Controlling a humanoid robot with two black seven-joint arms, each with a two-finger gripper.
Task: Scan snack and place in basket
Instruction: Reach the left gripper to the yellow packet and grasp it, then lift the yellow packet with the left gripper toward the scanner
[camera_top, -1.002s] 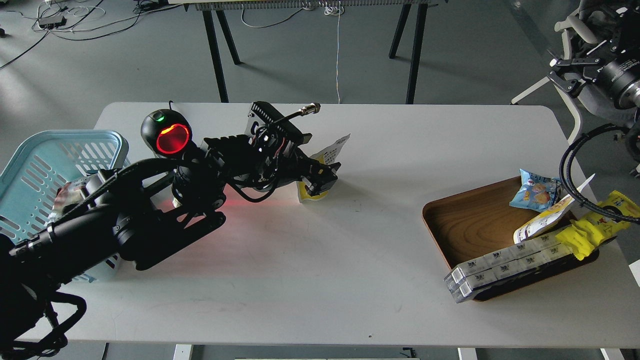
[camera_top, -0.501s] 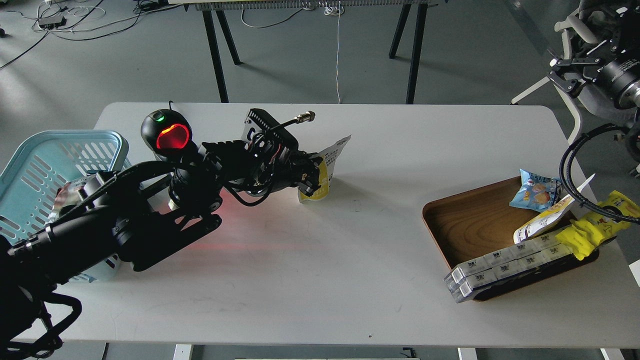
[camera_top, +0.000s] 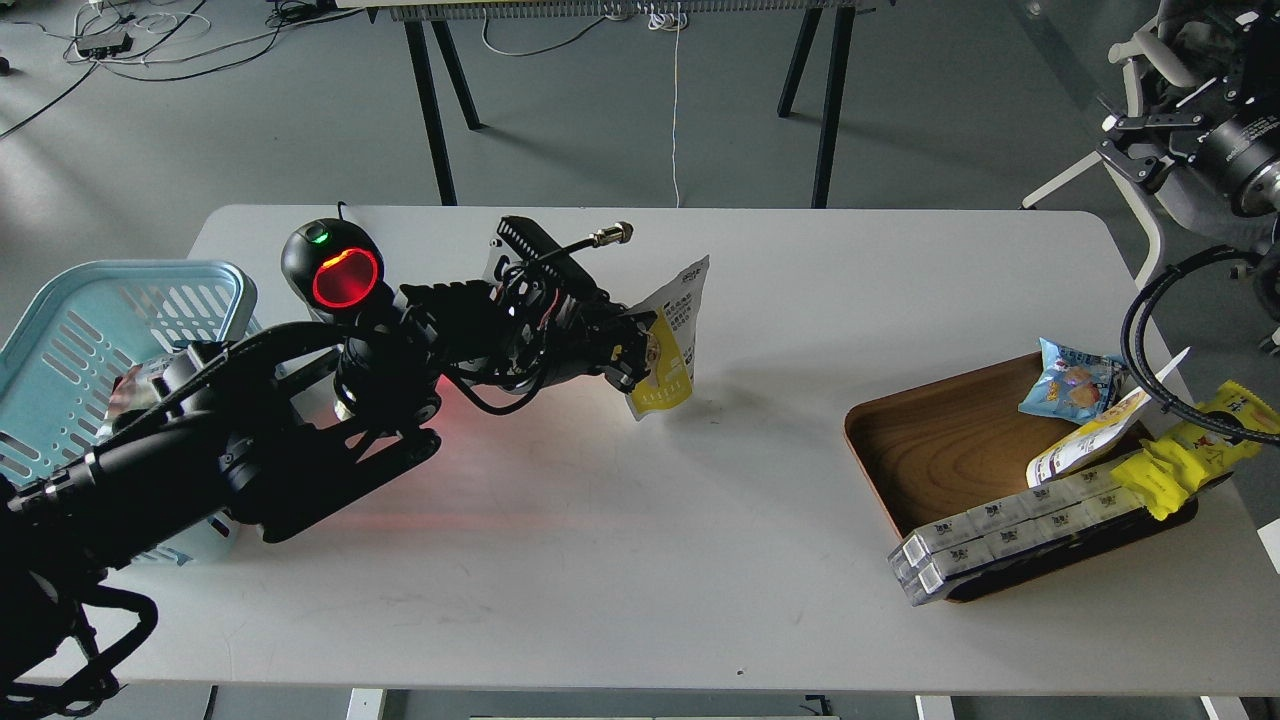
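Observation:
The snack (camera_top: 675, 335), a flat pouch with a yellow lower part and a white printed top, is held upright. My left gripper (camera_top: 632, 352) is shut on its left edge, right of the scanner. The black scanner (camera_top: 335, 268) with a glowing red window stands at the back left and casts red light on the table. The light blue basket (camera_top: 75, 310) sits at the far left edge, partly hidden by my left arm. My right gripper (camera_top: 1125, 145) is off the table at the upper right, open and empty.
A brown wooden tray (camera_top: 930, 440) at the right holds a small blue packet (camera_top: 1070, 380), a second white-and-yellow pouch (camera_top: 1085, 445), an all-yellow crinkled bag (camera_top: 1190, 450) and long white boxes (camera_top: 1000, 535). A packet (camera_top: 135, 385) lies in the basket. A black cable (camera_top: 1150, 330) loops over the tray's right side.
My left gripper has closed on the snack and moved it slightly right. The pouch now is more upright. The right arm has not moved.

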